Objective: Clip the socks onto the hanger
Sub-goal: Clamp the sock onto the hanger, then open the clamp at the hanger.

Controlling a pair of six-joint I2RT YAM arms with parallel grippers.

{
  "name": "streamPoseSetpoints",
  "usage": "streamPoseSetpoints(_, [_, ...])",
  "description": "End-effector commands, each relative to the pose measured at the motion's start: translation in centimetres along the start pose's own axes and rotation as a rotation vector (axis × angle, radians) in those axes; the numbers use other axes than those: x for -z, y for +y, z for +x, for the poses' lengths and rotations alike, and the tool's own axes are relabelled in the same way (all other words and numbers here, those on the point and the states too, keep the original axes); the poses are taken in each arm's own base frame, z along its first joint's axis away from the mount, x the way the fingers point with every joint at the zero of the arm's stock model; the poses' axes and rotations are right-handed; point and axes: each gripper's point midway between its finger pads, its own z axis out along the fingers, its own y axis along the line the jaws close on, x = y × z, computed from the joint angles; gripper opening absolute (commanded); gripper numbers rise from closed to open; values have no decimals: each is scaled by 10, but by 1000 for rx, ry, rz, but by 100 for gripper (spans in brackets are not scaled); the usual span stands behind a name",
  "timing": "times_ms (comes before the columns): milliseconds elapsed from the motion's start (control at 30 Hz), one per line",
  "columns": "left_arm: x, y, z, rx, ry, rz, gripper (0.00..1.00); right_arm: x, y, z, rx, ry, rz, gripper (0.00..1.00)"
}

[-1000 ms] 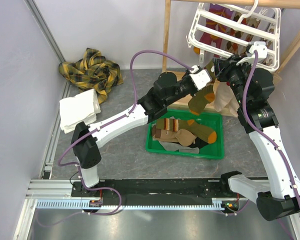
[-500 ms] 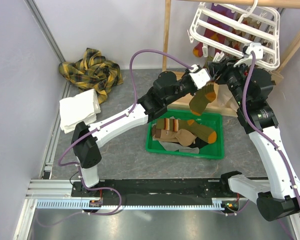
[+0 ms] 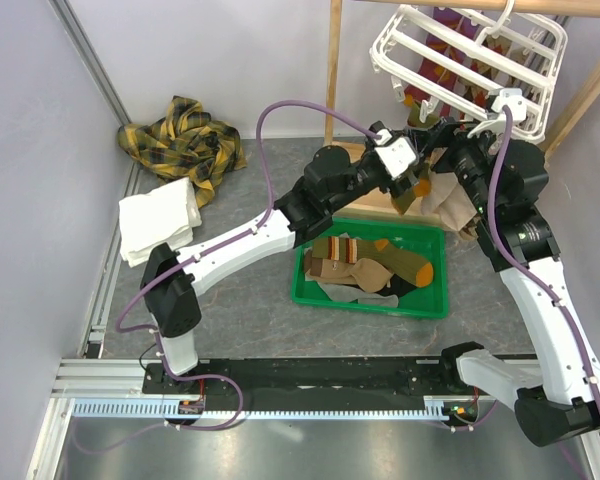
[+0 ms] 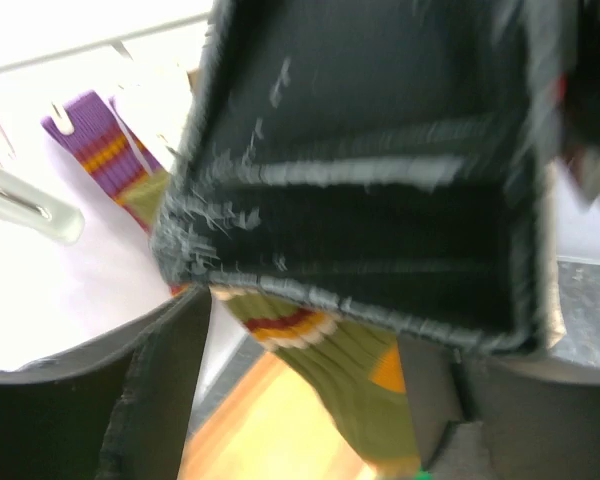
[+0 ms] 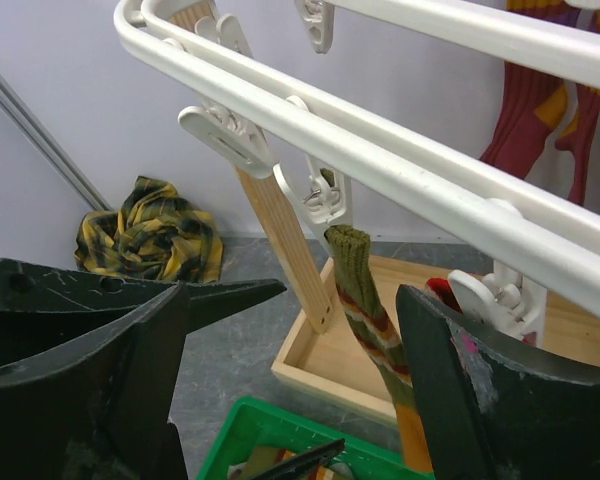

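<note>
Black, scuffed fingers of the right claw stand spread wide on either side of an olive sock, ribbed, with cream, red and orange bands. The sock hangs near upright along its length, cuff topmost just under a white clip of the hanger, whose smooth round bars slope overhead. The left claw shows parted fingers with the same sock between them; whether they press it I cannot tell. Below, a green bin of other socks sits on the grey desk.
</note>
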Motion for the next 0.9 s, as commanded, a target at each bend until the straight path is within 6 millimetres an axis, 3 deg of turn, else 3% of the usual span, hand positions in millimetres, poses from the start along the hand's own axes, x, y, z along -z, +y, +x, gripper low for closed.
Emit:
streamPoseSetpoints(0, [18, 20, -35, 55, -88, -63, 86, 10, 5, -20, 13, -55, -4, 93])
streamPoseSetpoints(133, [33, 22, -37, 102, -94, -85, 97, 14, 2, -22, 22, -62, 10, 98])
streamPoseSetpoints(300, [52, 31, -32, 133, -113, -145, 98, 19, -9, -24, 37, -81, 66, 98])
streamPoseSetpoints(433, [61, 54, -29, 165, -134, -222, 98, 21, -14, -24, 45, -89, 91, 98])
streamPoseSetpoints(867, [40, 97, -45, 161, -266, -263, 97, 24, -21, -21, 64, -90, 131, 98])
